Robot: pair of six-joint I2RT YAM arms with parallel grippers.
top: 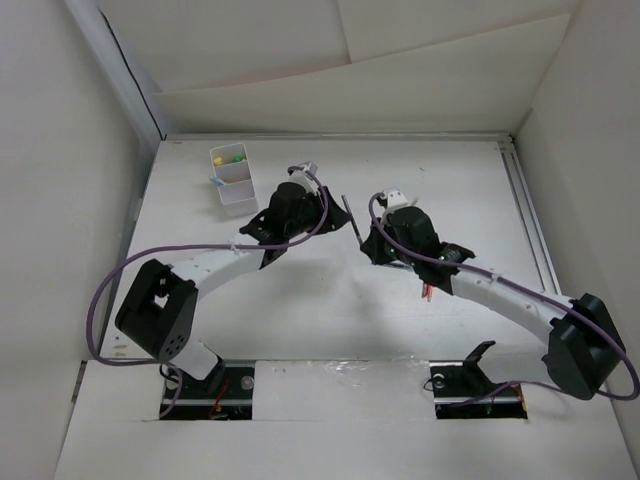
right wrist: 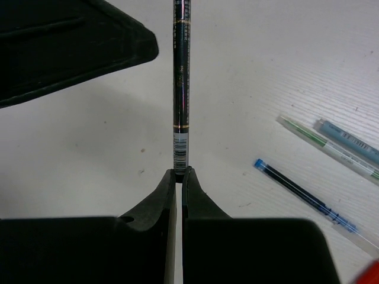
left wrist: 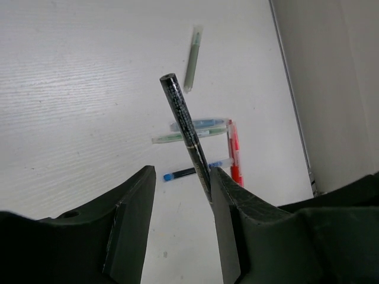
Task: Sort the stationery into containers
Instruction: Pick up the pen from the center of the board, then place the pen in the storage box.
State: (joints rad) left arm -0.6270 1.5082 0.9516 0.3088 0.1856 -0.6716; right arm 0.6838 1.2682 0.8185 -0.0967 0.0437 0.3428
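While R claw [right wrist: 179,173] pinches slim glossy black pen [right wrist: 181,77], L claw [left wrist: 182,174] jaws apart, grainy wht tabletop [left wrist: 71,89].

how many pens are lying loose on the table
5: a grey-green pen lying apart; a teal pen, green pen, blue refill and red pen clustered together. The black pen is in the right gripper, not counted. Others may be hidden.

White-and-black left arm [top: 200,270] and right arm [top: 500,295] arc in from bench near edge, wrists facing mid-bench. Left gripper [left wrist: 180,171] jaws parted. Right gripper [right wrist: 179,171] pinched tight on thin glossy black pen [right wrist: 180,71], at fingertips only.
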